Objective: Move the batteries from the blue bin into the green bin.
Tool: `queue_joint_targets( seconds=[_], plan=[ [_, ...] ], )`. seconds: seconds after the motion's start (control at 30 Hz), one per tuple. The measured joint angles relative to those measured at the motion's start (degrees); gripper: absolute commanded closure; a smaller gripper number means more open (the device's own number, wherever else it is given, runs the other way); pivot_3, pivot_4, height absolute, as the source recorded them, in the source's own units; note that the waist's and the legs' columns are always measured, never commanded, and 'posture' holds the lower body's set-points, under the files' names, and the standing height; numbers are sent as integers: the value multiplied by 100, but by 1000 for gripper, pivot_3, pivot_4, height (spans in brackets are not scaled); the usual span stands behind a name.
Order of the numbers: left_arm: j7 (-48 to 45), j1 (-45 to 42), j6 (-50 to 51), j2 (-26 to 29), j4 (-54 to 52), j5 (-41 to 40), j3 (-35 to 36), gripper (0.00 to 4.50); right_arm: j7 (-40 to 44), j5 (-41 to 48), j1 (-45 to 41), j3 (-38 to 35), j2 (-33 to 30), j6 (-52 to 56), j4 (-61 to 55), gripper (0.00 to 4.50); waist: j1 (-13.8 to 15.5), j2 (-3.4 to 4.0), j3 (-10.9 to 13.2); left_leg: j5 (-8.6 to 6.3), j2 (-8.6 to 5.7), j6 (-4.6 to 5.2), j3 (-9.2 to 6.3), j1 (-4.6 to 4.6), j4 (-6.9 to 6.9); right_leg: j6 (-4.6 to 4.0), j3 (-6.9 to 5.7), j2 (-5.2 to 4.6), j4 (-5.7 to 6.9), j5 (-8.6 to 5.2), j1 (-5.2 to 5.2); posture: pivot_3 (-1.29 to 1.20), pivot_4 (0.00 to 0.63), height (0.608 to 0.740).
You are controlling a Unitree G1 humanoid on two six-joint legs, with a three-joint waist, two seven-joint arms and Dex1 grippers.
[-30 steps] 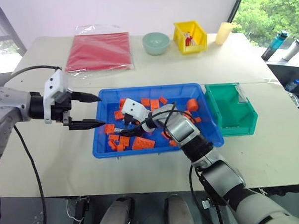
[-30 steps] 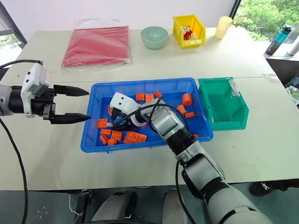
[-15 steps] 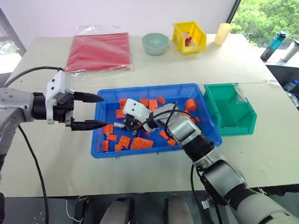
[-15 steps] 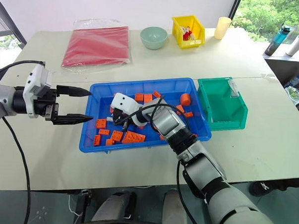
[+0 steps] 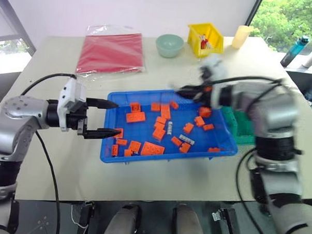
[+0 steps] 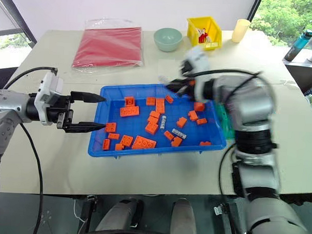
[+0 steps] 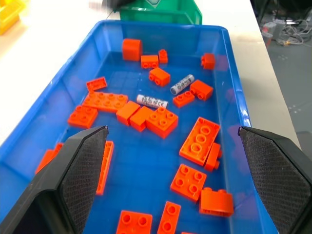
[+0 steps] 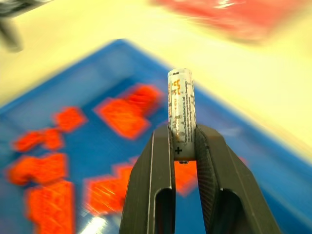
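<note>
While pinched in the right gripper [image 8: 183, 146], battery [image 8: 181, 112] upright along the fingers, left gripper [image 5: 112, 118] agape beside blue bin [image 5: 219, 151].

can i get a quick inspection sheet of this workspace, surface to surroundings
surface: pale table, a seam across it.
job's things: blue bin holds two batteries among the bricks; green bin at its right end, partly behind the right arm.
clutter: orange bricks scattered in the blue bin; red bag, pale green bowl, yellow bin and cream cup at the far edge.
grippers: left tool open at the blue bin's left end; right tool shut on one battery, raised above the bin's far side.
cables: black cable looping from the left arm; another along the right arm.
surroundings: window with trees, bottles on a side surface.
</note>
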Motion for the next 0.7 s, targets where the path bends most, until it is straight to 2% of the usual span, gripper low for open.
queue_joint_targets(
  seconds=[0.1,0.2,0.3,0.43,0.6,0.7],
  plan=[
    [-35,-22,-83,-86,50,17,-48,0,-84,27,645,-516,-776,149,-40,4421,52,-1,0,-1,1,2,17,0,0,0,1,-4,-1,0,-1,0,150,717],
    [-78,-83,-88,-144,131,21,-153,0,-206,97,1234,-887,-1125,209,-31,4421,39,-1,0,-1,9,3,37,2,1,0,3,-5,0,0,-2,0,150,717],
    [-114,-202,-93,-204,205,28,-218,0,-342,170,1610,-1177,-1189,278,27,2900,29,-1,0,-1,15,3,42,4,0,1,3,-1,1,0,-2,0,150,717],
    [-115,-306,-113,-241,249,72,-225,0,-447,229,1813,-1064,-1200,27,86,941,33,0,1,-1,13,3,45,4,1,1,3,-3,1,0,-2,0,150,717],
    [-116,-310,-112,-266,281,122,-233,0,-378,346,1025,-734,-1245,-458,378,941,35,5,4,-1,14,3,42,4,-1,1,3,-1,-2,0,-5,0,150,717],
    [-113,-327,-99,-269,287,129,-233,0,-72,506,412,-217,-1154,-786,318,941,29,2,2,-1,16,3,39,5,0,1,3,1,-6,0,-3,0,150,717]
  ],
)
